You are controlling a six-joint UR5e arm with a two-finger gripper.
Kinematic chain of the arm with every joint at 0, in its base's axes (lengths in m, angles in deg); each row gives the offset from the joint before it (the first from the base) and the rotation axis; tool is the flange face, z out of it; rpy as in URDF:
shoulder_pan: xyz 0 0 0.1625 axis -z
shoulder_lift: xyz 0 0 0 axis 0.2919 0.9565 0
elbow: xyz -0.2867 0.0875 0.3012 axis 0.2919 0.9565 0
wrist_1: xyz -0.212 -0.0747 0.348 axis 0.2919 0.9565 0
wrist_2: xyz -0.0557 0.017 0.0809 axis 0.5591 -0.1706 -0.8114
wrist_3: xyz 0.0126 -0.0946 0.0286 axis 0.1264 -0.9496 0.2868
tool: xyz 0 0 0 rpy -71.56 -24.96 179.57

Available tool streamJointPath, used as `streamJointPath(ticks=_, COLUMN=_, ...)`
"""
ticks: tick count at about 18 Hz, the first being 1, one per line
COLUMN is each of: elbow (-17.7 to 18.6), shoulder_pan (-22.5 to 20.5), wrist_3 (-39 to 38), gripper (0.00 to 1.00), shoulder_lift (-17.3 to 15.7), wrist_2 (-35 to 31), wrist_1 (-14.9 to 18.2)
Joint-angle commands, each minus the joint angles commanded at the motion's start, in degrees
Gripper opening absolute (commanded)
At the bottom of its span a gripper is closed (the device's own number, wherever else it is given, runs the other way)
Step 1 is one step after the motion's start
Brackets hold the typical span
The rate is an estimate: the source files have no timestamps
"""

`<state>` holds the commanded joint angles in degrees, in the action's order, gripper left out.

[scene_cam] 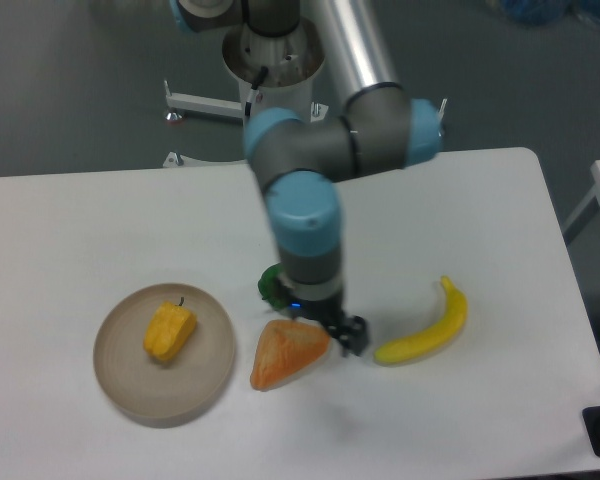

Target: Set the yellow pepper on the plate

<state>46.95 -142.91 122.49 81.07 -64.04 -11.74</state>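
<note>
The small, lumpy yellow-orange pepper (pixel 169 332) with its short dark stem lies on the round, flat beige plate (pixel 130 392), slightly behind the middle and well inside the low rim, so the placing looks done. The two-finger gripper (pixel 348 336) hangs well above the white table (pixel 480 220), between the orange triangular wedge (pixel 288 352) and the long curved yellow banana (pixel 427 325), and holds nothing that can be seen; whether its jaws stand wide or narrow cannot be told, since the wrist hides most of them. The main risk now seems to be to the other toys rather than to the pepper. The gripper is well above the wedge, and the wrist covers most of the dark green pepper (pixel 271 284), but a low sideways sweep could knock either one, and a shoved wedge might slide against the plate and disturb what rests there. The banana lies well below the gripper, to its right, but could be clipped likewise.
</note>
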Motion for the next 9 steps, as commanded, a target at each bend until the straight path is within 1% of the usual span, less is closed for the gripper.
streamJointPath(ticks=4, elbow=-0.1, shoulder_pan=-0.5, wrist_3=0.4, gripper=1.0, shoulder_lift=1.8, wrist_2=-0.1, wrist_1=-2.7)
streamJointPath(ticks=6, elbow=-0.1, shoulder_pan=-1.2, wrist_3=0.4, gripper=1.0, shoulder_lift=2.4, wrist_2=-0.1, wrist_1=-3.1)
streamJointPath(ticks=9, elbow=0.4, shoulder_pan=-1.2, wrist_3=0.4, gripper=1.0, shoulder_lift=2.9, wrist_2=-0.1, wrist_1=-6.0)
